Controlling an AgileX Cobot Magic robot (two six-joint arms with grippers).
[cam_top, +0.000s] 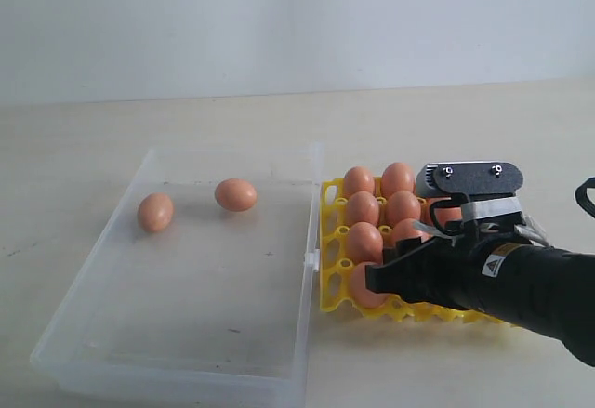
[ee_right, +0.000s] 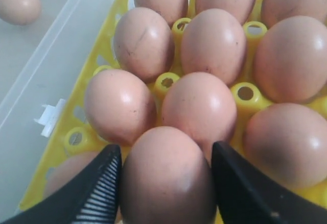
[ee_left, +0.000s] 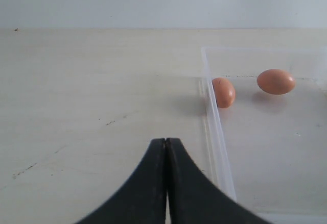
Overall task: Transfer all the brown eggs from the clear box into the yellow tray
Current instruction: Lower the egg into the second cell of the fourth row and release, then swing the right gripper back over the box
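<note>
1. Pale bench (cam_top: 465, 120): carries everything.
2. Large clear box (cam_top: 186, 315): lies on the left of the exterior view with its long sides running away from the camera. Touches the tray along its right wall, at the small latch (cam_top: 313, 259).
3. Bright yellow tray (cam_top: 331, 194): sits just right of the box, with most visible cups filled.
4. Black right pincer (ee_right: 166, 151): reaches over the tray's near edge, part open around an egg (ee_right: 166, 183). The egg sits with long axis upright, one pad beside each flank, low among its neighbours.
5. Black left pincer (ee_left: 166, 141): hangs over bare bench beside the box's outer wall, fingers pressed together on nothing.
6. Brown tray eggs (cam_top: 363, 208): stand on end in their cups, long axes upright.
7. Loose far egg (cam_top: 236, 194): lies inside the box near its far wall, long axis across the box.
8. Loose wall egg (cam_top: 155, 212): lies inside the box just beside its left wall, long axis roughly along that wall.
</note>
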